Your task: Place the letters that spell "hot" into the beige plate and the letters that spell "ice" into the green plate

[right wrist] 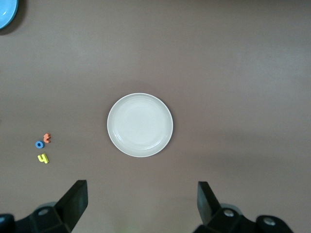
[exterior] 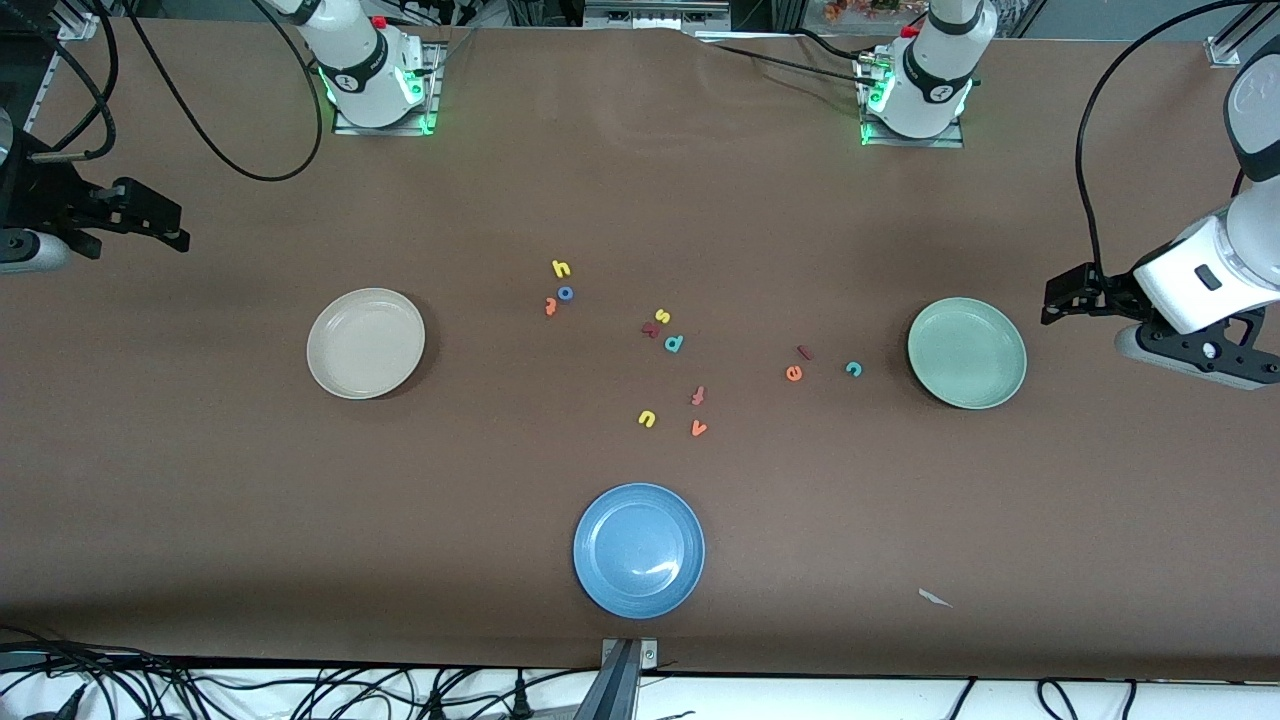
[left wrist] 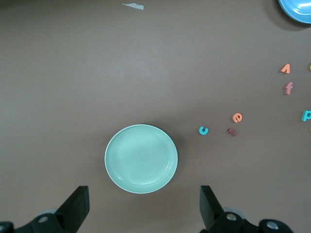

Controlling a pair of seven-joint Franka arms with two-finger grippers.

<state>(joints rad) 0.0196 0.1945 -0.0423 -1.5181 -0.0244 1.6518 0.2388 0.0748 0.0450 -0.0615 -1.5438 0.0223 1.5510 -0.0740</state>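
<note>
Gaping empty, both arms' jaws.

Brown matte table covering point(exterior: 640, 180), evenly lit from above, white floor strip point(exterior: 300, 695) with tangled black cables point(exterior: 90, 680) along the table's camera-side edge, metal bracket point(exterior: 628, 665) at that edge's middle

Blue plate point(exterior: 639, 550) as landmark: bare worktop point(exterior: 200, 520) all round it, wide lanes toward both arms' ends. Farther from cam than it, distractor cluster crowds the middle: u point(exterior: 646, 418), v point(exterior: 698, 428), f point(exterior: 698, 395), p point(exterior: 674, 343), s point(exterior: 661, 316). Paper scrap point(exterior: 935, 598) beside it, toward left arm's end.
</note>
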